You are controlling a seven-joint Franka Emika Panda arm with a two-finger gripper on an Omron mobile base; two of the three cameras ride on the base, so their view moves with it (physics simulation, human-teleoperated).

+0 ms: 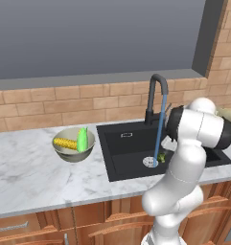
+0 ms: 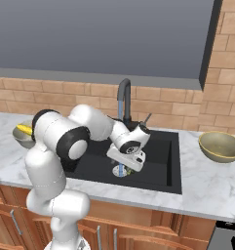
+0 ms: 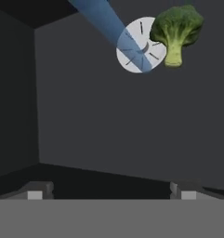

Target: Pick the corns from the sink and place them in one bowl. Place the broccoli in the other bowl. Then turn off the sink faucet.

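Your gripper (image 3: 108, 190) hangs inside the sink (image 1: 131, 148), jaws spread wide and empty. The broccoli (image 3: 176, 32) lies on the sink floor just beside the drain (image 3: 139, 45), where the faucet (image 1: 156, 98) stream lands. Both corns (image 1: 73, 141) sit in the pale bowl (image 1: 74, 153). Descend off-centre and you may knock the broccoli away.
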